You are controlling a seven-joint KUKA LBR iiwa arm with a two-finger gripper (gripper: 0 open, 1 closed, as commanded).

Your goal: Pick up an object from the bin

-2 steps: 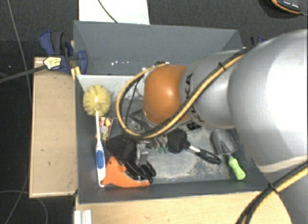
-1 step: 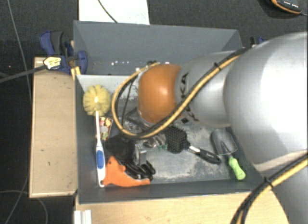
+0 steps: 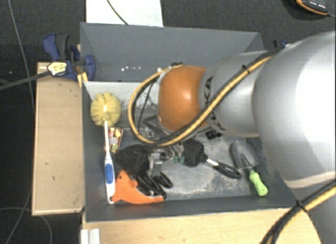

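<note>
My gripper (image 3: 156, 170) reaches down into the front left part of the bin, below the arm's wrist. Its lower end sits among dark things: a black rounded lump (image 3: 131, 158) to its left and an orange flat piece (image 3: 126, 190) just under and in front of it. A black round-headed hairbrush (image 3: 193, 152) lies just to its right, its black handle pointing right. What lies directly beneath the gripper is hidden by the gripper itself.
A white and blue dish brush (image 3: 108, 169) with a yellow bristle head (image 3: 105, 109) lies along the left wall. A grey rounded thing (image 3: 242, 154) and a green handle (image 3: 258, 182) lie at the front right. The arm covers the bin's back right.
</note>
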